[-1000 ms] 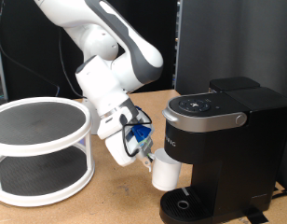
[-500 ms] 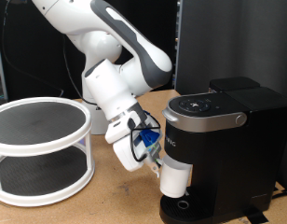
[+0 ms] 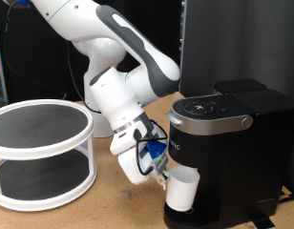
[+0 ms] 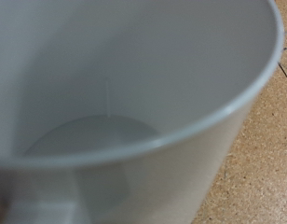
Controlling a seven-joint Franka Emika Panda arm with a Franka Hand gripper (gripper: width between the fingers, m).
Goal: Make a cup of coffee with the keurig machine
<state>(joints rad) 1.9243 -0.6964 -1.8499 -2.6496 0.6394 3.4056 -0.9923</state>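
The white cup [image 3: 182, 189] hangs at the end of my gripper [image 3: 164, 177], low in front of the black keurig machine [image 3: 228, 153], just above its round base. The gripper's fingers are shut on the cup's handle on the exterior view's left side. The machine's silver-grey lid band [image 3: 212, 121] is down. In the wrist view the cup's empty white inside [image 4: 116, 93] fills nearly the whole picture, with wooden table [image 4: 265, 159] showing past its rim. The gripper's fingers do not show in the wrist view.
A white two-tier round rack [image 3: 42, 148] with dark mesh shelves stands on the wooden table at the exterior view's left. A black panel [image 3: 238, 43] rises behind the machine. My white arm [image 3: 114, 57] arches over the table's middle.
My gripper has carried the cup down and to the exterior view's right, from beside the machine's front to low over its base.
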